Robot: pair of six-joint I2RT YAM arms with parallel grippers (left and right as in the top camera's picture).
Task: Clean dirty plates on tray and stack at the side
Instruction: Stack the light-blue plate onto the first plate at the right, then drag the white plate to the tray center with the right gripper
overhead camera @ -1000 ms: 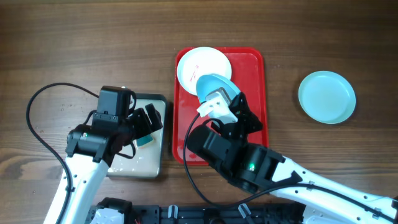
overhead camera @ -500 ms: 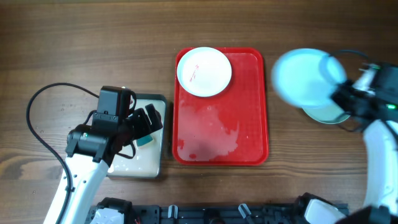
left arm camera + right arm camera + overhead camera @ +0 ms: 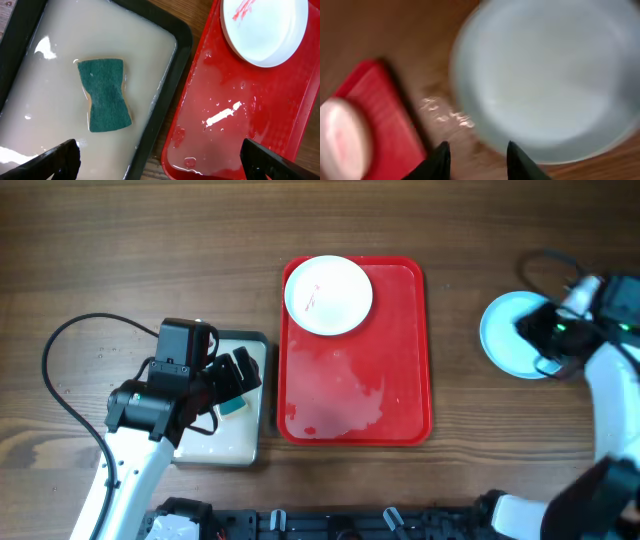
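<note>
The red tray point(image 3: 400, 380) lies mid-table and looks wet. A white plate point(image 3: 329, 295) with a red smear sits in its far left corner. Light blue plates point(image 3: 503, 335) lie as one disc on the table at the right; I cannot tell them apart. My right gripper point(image 3: 542, 338) hovers over that disc. In the blurred right wrist view it point(image 3: 479, 161) is open and empty by the blue plate point(image 3: 545, 75). My left gripper point(image 3: 160, 162) is open wide and empty over the rims of the pan and the tray point(image 3: 280, 115).
A dark-rimmed metal pan point(image 3: 255, 425) with pale water stands left of the tray. A green sponge point(image 3: 105, 95) floats in it. A black cable point(image 3: 60, 370) loops from my left arm at the far left. The wooden table surrounds everything.
My right arm swung from over the tray to the far right with a light blue plate. That plate now lies on the other blue plate, let go. The left arm has not moved.
</note>
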